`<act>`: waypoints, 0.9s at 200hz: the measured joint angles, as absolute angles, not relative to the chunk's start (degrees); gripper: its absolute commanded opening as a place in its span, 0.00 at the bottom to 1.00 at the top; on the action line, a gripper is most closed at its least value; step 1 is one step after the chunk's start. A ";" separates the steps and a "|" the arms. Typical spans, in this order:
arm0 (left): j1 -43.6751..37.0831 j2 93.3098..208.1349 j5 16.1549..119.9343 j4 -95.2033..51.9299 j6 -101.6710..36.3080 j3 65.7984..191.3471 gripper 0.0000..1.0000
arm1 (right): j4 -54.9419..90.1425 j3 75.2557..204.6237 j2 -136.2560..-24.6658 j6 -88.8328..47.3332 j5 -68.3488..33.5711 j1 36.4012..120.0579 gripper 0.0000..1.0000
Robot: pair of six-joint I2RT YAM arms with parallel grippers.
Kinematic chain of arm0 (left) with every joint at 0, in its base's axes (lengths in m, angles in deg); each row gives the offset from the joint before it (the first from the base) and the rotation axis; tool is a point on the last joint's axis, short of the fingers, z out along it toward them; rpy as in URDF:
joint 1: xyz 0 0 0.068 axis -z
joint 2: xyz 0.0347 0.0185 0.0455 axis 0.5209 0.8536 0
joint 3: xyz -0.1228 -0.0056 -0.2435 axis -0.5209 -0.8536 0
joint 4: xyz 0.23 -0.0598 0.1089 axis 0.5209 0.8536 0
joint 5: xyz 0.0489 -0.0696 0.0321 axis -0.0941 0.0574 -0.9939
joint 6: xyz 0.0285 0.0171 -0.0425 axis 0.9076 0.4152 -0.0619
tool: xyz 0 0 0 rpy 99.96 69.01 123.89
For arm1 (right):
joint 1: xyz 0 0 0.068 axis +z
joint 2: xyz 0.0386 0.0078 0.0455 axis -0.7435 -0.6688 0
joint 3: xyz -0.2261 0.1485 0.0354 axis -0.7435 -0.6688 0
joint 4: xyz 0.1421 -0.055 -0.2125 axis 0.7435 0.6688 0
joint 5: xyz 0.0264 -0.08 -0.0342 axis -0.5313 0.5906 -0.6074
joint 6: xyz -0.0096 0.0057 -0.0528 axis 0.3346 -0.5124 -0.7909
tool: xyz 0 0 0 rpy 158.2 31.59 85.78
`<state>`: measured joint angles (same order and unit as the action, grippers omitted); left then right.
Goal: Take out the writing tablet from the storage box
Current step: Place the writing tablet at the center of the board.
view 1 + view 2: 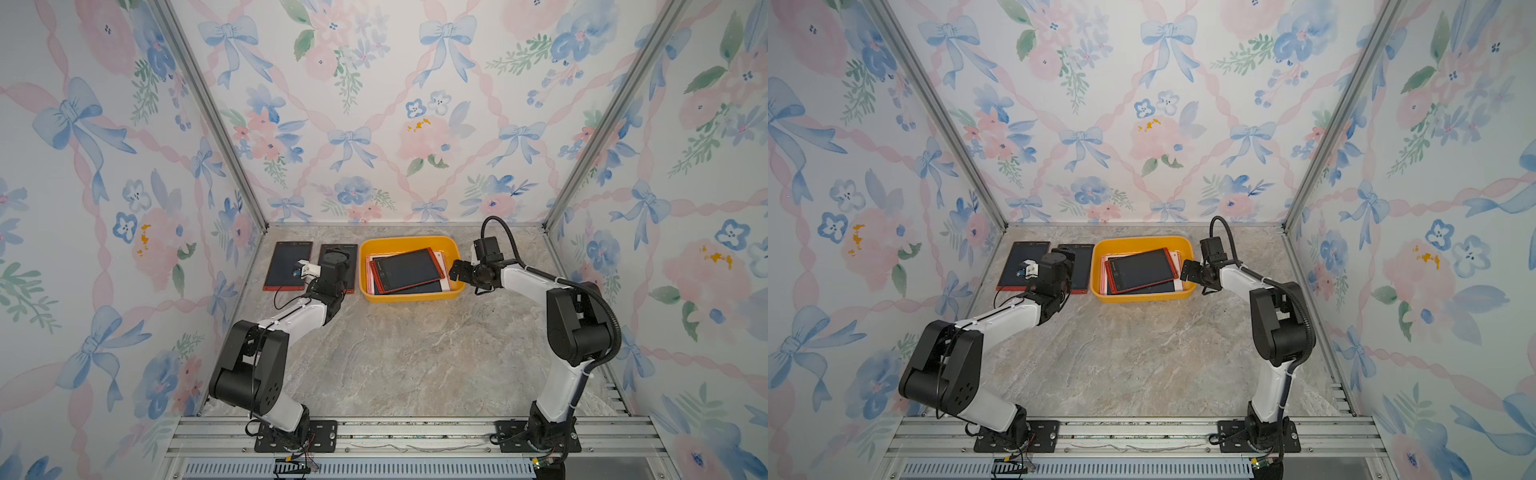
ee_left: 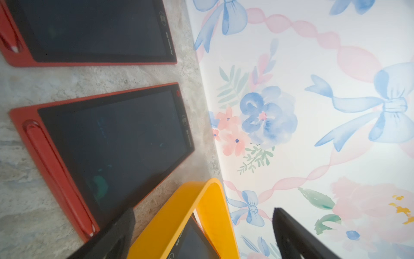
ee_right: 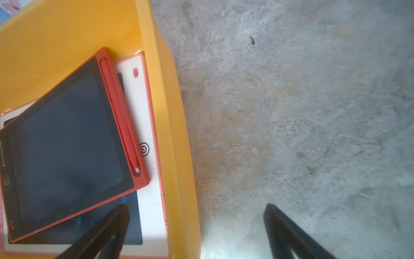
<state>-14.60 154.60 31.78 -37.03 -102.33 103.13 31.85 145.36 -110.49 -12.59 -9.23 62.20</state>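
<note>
The yellow storage box [image 1: 409,240] [image 1: 1142,240] stands at the back of the table in both top views. In it a red-framed writing tablet [image 1: 405,270] [image 3: 65,145] lies askew on a white one [image 3: 147,201]. My right gripper [image 1: 457,271] [image 3: 197,224] is open at the box's right wall [image 3: 179,157], with one finger [image 3: 107,231] over the inside and the other above the table. My left gripper [image 1: 340,259] [image 2: 201,233] is open and empty over a red tablet [image 2: 116,143] lying on the table left of the box. The box's corner [image 2: 201,201] shows between its fingers.
A second red tablet [image 1: 288,266] [image 2: 94,29] lies on the table further left, near the left wall. Floral walls close the back and both sides. Both arm bases sit on the metal rail [image 1: 415,432] at the front.
</note>
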 measured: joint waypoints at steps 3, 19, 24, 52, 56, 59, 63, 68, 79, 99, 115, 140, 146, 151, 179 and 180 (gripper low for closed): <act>-14.69 154.32 31.83 -36.81 -102.11 103.02 0.98 | 31.85 145.36 -110.49 -12.59 -9.23 62.20 0.97; -15.25 153.46 32.31 -36.35 -101.98 101.73 0.98 | 31.87 145.38 -110.49 -12.59 -9.23 62.22 0.97; -15.34 153.46 32.48 -36.15 -101.98 101.25 0.98 | 31.87 145.38 -110.49 -12.59 -9.23 62.22 0.97; -15.95 153.90 33.64 -33.86 -102.00 98.80 0.98 | 32.00 145.53 -110.49 -12.62 -9.20 62.22 0.97; -16.06 154.14 33.93 -33.75 -102.00 98.69 0.98 | 32.05 145.53 -110.49 -12.62 -9.20 62.22 0.97; -16.11 154.32 34.14 -33.64 -102.03 98.67 0.98 | 32.07 145.53 -110.49 -12.62 -9.20 62.22 0.97; -16.22 154.60 34.30 -33.62 -102.03 98.65 0.98 | 32.09 145.53 -110.49 -12.62 -9.20 62.22 0.97; -16.30 155.02 34.67 -33.60 -102.03 98.65 0.98 | 32.07 145.53 -110.49 -12.62 -9.20 62.22 0.97; -16.50 155.96 35.24 -33.60 -102.05 98.65 0.98 | 32.07 145.53 -110.49 -12.59 -9.20 62.22 0.97; -16.61 157.97 35.89 -33.57 -102.11 98.67 0.98 | 32.07 145.53 -110.49 -12.59 -9.16 62.22 0.97; -16.61 159.80 36.48 -33.42 -102.59 98.78 0.98 | 32.09 145.53 -110.49 -12.62 -8.96 62.27 0.97; -16.61 162.32 37.49 -33.25 -103.77 99.04 0.98 | 32.11 145.53 -110.49 -12.62 -8.50 62.27 0.97; -16.61 162.84 37.79 -33.25 -104.21 99.11 0.98 | 32.14 145.53 -110.49 -12.62 -8.35 62.27 0.97; -16.61 163.23 37.93 -33.25 -104.47 99.15 0.98 | 32.14 145.53 -110.49 -12.59 -8.31 62.27 0.97; -16.63 164.28 38.58 -33.33 -105.72 99.74 0.98 | 32.53 145.53 -110.49 -12.62 -7.96 62.27 0.97; -16.63 164.33 38.58 -33.31 -105.72 99.81 0.98 | 32.55 145.53 -110.49 -12.62 -7.94 62.27 0.97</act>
<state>-16.63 164.33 38.58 -33.31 -105.72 99.81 32.55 145.53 -110.49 -12.62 -7.94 62.27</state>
